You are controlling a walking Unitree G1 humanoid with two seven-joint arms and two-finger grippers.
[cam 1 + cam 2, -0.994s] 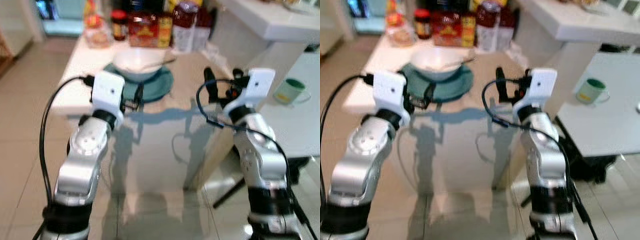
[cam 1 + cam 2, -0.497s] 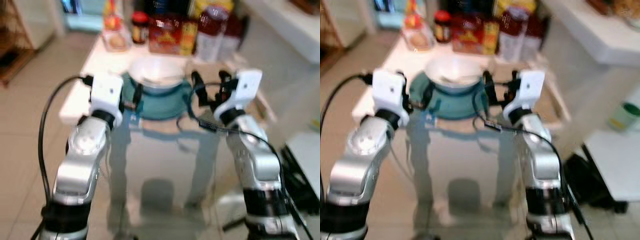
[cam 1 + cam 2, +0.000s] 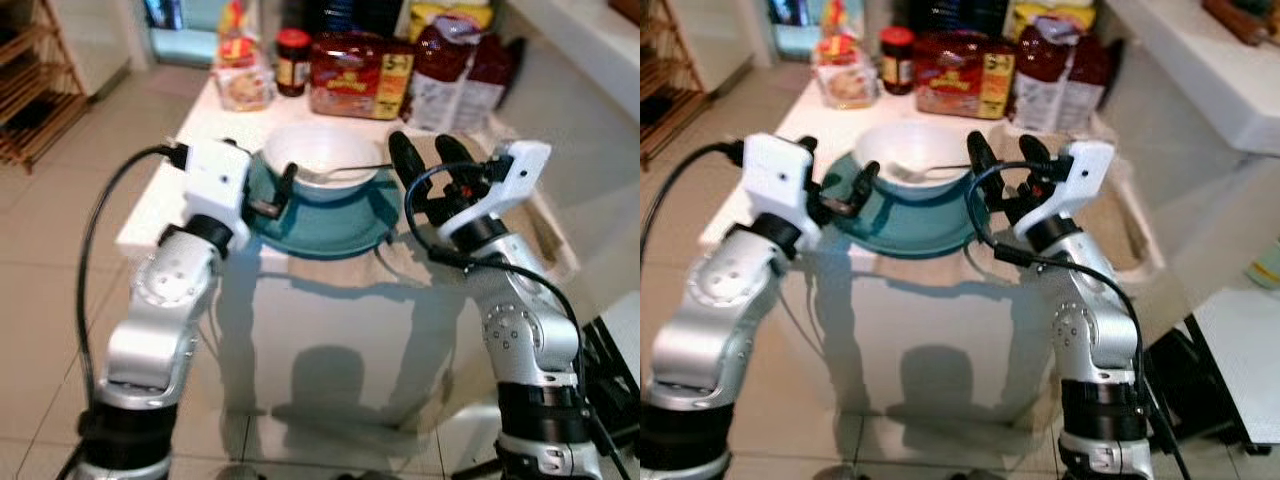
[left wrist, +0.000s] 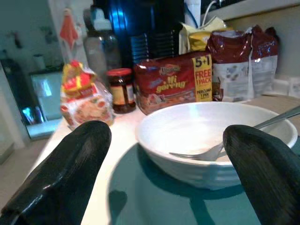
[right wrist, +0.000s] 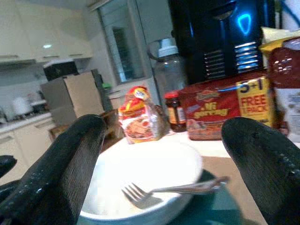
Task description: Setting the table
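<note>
- Left eye view: I stood before a white table (image 3: 170, 190). A white bowl (image 3: 322, 160) sat on a teal plate (image 3: 330, 215) near the middle of it, with a fork (image 3: 345, 172) lying in the bowl, its handle running out over the rim toward my right. My left gripper (image 3: 280, 190) hung at the plate's left edge, just beside the bowl. My right gripper (image 3: 425, 160) stood at the plate's right edge, its two black fingers spread apart and holding nothing.
- Right eye view: behind the bowl stood a dark jar with a red lid (image 3: 897, 58), a red packet (image 3: 958, 72), a clear bag of snacks (image 3: 845, 78) and a dark red bag (image 3: 1055, 65). A beige placemat (image 3: 1110, 225) lay on the right part of the table, under my right arm.
- Left wrist view: my left gripper's fingers (image 4: 65, 168) were wide open and empty, and the bowl sat between and beyond them on the plate. The fork's tines rested inside the bowl. The jar, red packet and bags stood behind it, in front of a dark appliance (image 4: 140, 28).
- Right wrist view: my right gripper's fingers (image 5: 63, 159) were likewise spread wide with nothing held. The bowl and fork lay between them, a little beyond. A clear bottle with a white cap (image 5: 168, 68) stood behind the jar.
</note>
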